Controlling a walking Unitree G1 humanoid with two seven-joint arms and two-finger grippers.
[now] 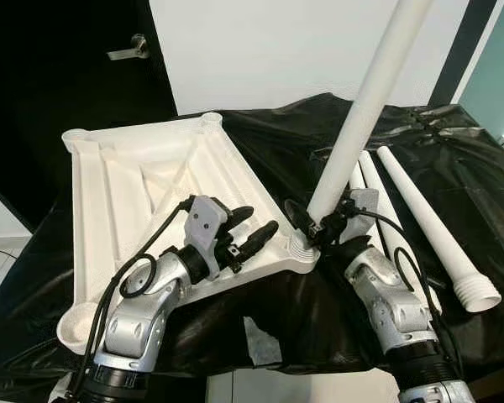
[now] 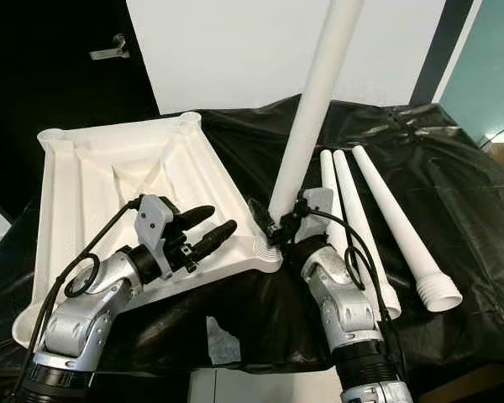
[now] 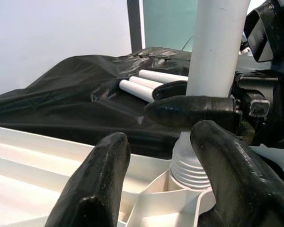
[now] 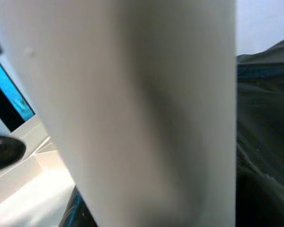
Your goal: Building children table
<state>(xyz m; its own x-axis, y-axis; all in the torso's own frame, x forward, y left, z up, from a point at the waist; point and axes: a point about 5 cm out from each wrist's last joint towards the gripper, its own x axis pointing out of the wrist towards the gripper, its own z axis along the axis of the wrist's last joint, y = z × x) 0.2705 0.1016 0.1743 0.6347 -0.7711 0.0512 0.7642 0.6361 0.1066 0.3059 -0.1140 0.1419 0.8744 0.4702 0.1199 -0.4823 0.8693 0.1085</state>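
Note:
The white tabletop (image 1: 134, 185) lies upside down on the black cloth, ribs facing up. A white table leg (image 1: 363, 109) stands nearly upright, leaning slightly to the right, with its threaded end (image 3: 189, 171) at the near right corner socket. My right gripper (image 1: 313, 223) is shut on the leg just above the threads; the leg (image 4: 132, 113) is pressed close to the right wrist camera. My left gripper (image 1: 260, 220) hovers open over the tabletop's near edge, a little left of that corner, with its fingers (image 3: 99, 179) pointing at the leg's base.
Three loose white legs (image 2: 396, 220) lie side by side on the black cloth (image 1: 454, 168) to the right. A scrap of white wrapping (image 1: 265, 344) lies at the near edge. A dark door with a handle (image 1: 128, 49) stands at the back left.

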